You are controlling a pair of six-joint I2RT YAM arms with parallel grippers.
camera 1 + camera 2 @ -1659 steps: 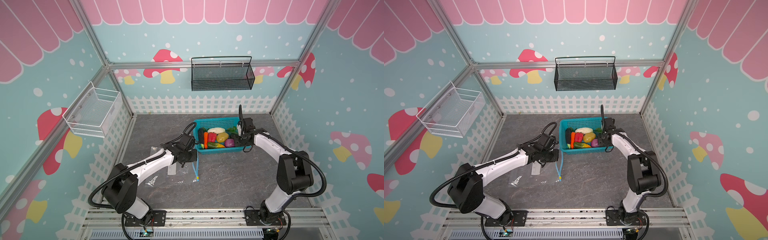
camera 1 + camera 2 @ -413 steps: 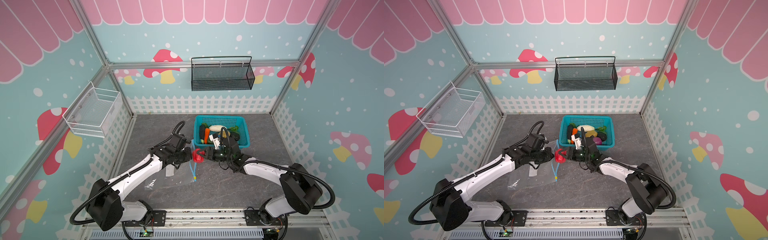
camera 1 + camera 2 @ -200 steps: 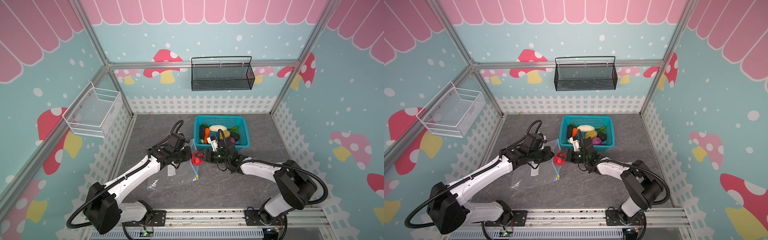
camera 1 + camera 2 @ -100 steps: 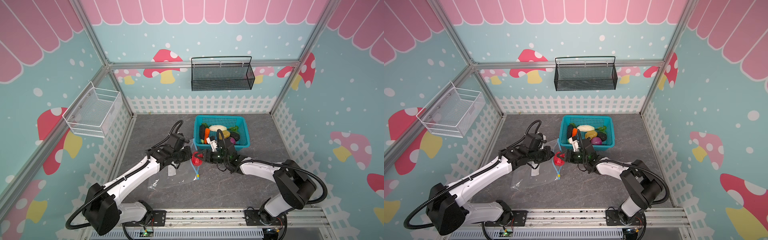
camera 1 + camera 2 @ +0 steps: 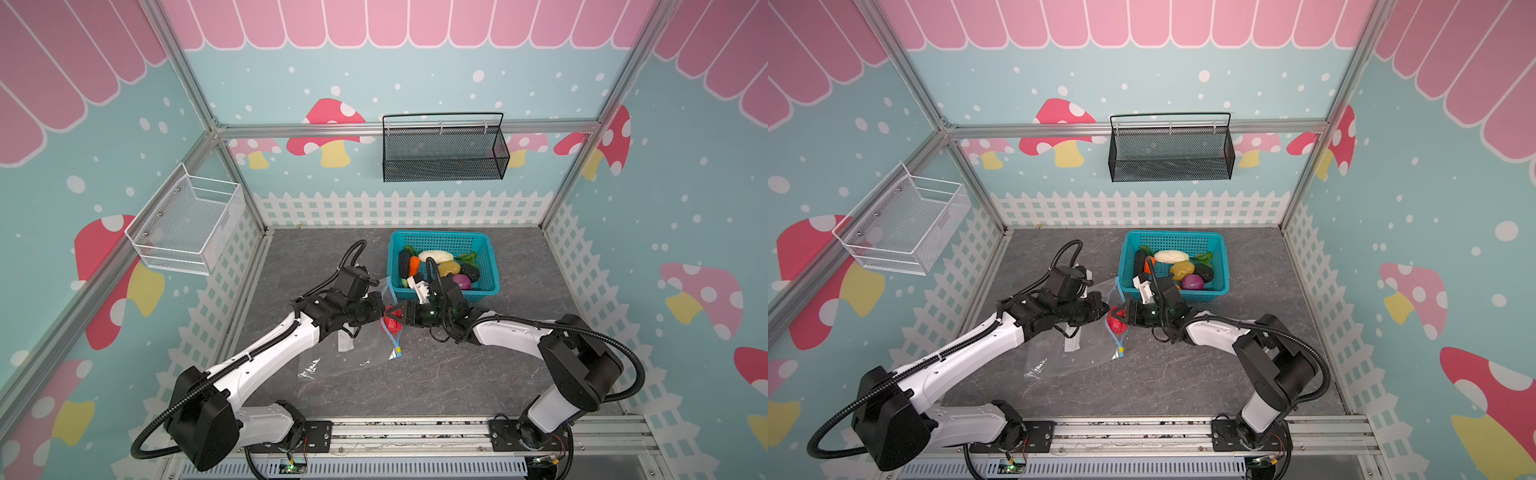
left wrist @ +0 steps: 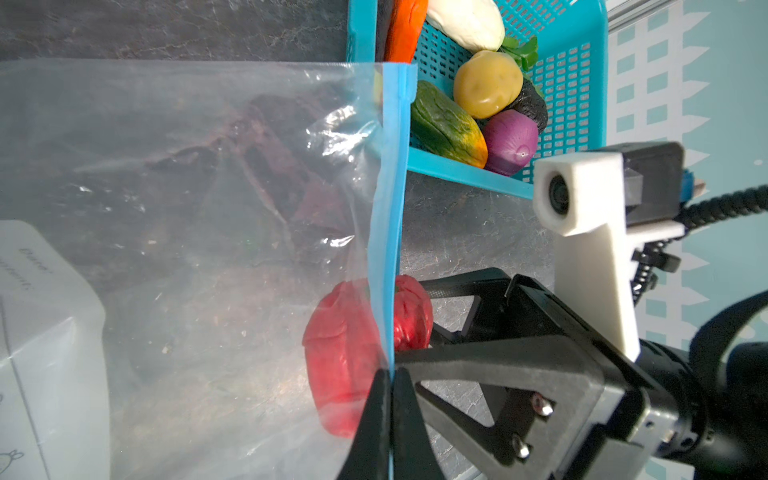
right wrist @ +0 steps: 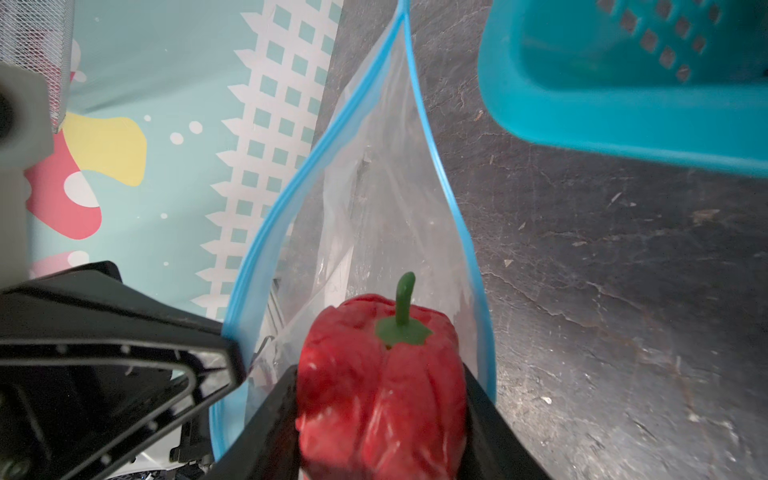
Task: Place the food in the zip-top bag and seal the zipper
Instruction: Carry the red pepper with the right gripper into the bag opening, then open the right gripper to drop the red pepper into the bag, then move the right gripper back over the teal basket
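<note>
White shells on left arm (image 5: 266,357) and right arm (image 5: 511,332), black joints. Up close, right of frame: ribbed black cable (image 6: 723,206), black triangular fingers (image 6: 519,353), silver screws (image 6: 540,410), white camera mount (image 6: 590,249).

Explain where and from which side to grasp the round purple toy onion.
Grip the round purple toy onion across its middle, from above: it sits against the teal plastic lattice basket wall, other vegetables crowding it, so probably only its top is free.

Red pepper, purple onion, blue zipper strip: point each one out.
red pepper (image 7: 382,382): right wrist view, middle of its red body.
purple onion (image 6: 510,143): left wrist view, its rounded side.
zipper strip (image 6: 392,166): left wrist view, midway along the strip.
</note>
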